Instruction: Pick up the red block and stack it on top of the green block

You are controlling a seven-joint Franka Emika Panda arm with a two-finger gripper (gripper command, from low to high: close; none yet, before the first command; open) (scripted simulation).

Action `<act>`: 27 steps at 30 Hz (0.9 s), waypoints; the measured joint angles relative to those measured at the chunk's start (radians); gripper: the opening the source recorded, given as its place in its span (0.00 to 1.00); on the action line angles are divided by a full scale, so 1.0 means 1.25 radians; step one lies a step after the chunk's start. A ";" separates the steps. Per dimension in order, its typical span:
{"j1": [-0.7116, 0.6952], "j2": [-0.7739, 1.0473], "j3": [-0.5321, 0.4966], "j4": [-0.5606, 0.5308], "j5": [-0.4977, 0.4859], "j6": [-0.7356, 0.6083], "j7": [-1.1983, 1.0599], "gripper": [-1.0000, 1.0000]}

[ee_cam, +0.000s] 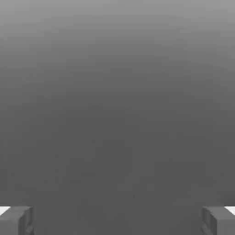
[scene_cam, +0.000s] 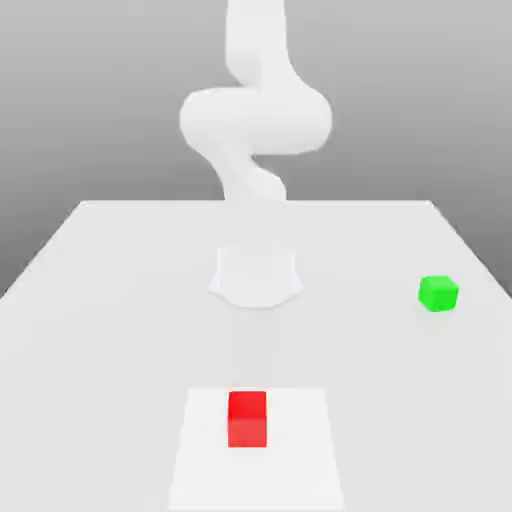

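Observation:
The red block rests on a paler square patch near the table's front edge in the exterior view. The green block sits apart from it, farther back on the exterior view's right, close to the table's side edge. In the hand view my gripper is open. Its two grey fingertips stand wide apart with nothing between them, and only plain grey background lies beyond them. The white arm rises from its base and leaves the exterior view at the upper edge.
The arm's round base stands mid-table, behind the red block. The white table ends just past the green block on the exterior view's right. Open tabletop lies between the two blocks.

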 joint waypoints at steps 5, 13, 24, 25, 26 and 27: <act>-0.007 0.156 0.002 -0.089 -0.008 0.092 -0.003 0.50; -0.012 0.389 -0.004 -0.223 -0.013 0.231 -0.011 0.50; -0.013 0.708 -0.007 -0.318 0.007 0.453 -0.037 0.50; -0.014 0.737 -0.006 -0.314 0.008 0.478 -0.037 0.50; -0.014 0.762 -0.006 -0.311 0.008 0.500 -0.037 0.00; -0.014 0.762 -0.006 -0.311 0.008 0.500 -0.037 0.00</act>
